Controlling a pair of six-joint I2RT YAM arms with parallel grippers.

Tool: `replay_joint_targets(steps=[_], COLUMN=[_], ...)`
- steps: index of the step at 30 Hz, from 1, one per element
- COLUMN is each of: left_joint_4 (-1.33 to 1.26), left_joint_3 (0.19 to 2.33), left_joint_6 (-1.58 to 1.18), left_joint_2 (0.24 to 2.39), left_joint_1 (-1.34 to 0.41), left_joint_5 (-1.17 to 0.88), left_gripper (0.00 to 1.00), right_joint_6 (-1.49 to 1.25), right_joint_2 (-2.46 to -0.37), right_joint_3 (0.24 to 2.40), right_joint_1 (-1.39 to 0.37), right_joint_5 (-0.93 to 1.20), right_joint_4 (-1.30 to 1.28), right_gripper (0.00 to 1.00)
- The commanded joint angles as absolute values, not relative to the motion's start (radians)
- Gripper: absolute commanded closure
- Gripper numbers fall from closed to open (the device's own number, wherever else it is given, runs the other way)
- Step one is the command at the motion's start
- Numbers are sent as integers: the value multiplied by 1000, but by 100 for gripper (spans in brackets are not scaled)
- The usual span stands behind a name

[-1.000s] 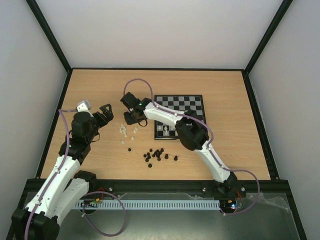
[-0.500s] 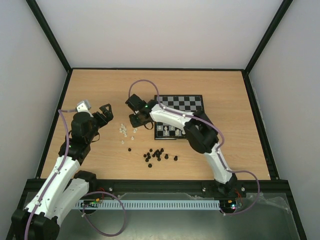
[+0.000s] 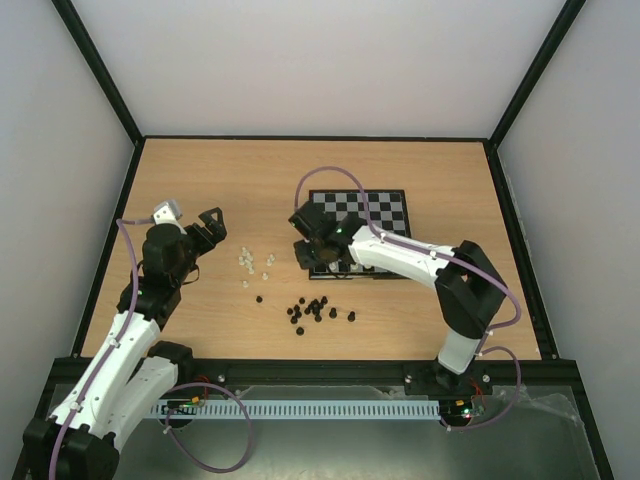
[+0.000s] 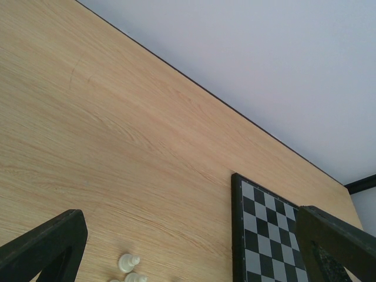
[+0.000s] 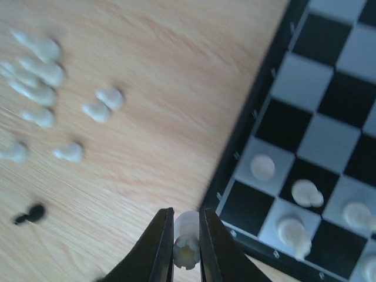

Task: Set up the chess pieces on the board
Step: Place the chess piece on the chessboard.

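Note:
The board (image 3: 375, 215) lies right of centre; it also shows in the left wrist view (image 4: 264, 235) and the right wrist view (image 5: 329, 117). My right gripper (image 5: 187, 252) is shut on a white chess piece (image 5: 187, 244) with a notched top, just above the board's near left corner; from above the gripper (image 3: 305, 255) is at that corner. Several white pieces (image 5: 294, 226) stand on the board's near rows. Loose white pieces (image 3: 252, 262) lie on the table left of the board. My left gripper (image 3: 205, 228) is open and empty, left of the loose pieces.
Several black pieces (image 3: 315, 310) lie scattered on the wooden table in front of the board; one shows in the right wrist view (image 5: 29, 214). Black frame rails border the table on all sides.
My right gripper has moved right and nearer, from left of the middle of the board's left edge to its near left corner. The left arm has not moved.

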State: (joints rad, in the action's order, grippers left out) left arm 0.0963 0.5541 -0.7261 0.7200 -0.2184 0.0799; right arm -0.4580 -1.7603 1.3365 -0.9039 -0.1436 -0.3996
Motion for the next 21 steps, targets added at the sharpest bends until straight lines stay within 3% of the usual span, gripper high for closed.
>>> replay_joint_targets(steps=[1, 8, 21], left_joint_4=[98, 95, 97], left_joint_3=[551, 549, 551], left_joint_6=[-720, -719, -717], left_joint_2=[715, 719, 714], left_joint_1=[-218, -218, -218], left_joint_5=[93, 92, 95], left_gripper=[1, 1, 0], right_joint_6=[-495, -514, -503], right_joint_2=[-1709, -1682, -1763], right_joint_3=[1223, 1140, 1177], right_joint_1=[-911, -911, -911], right_joint_5=[-162, -173, -239], right_joint_4=[-400, -366, -354], right_gripper=[89, 89, 89])
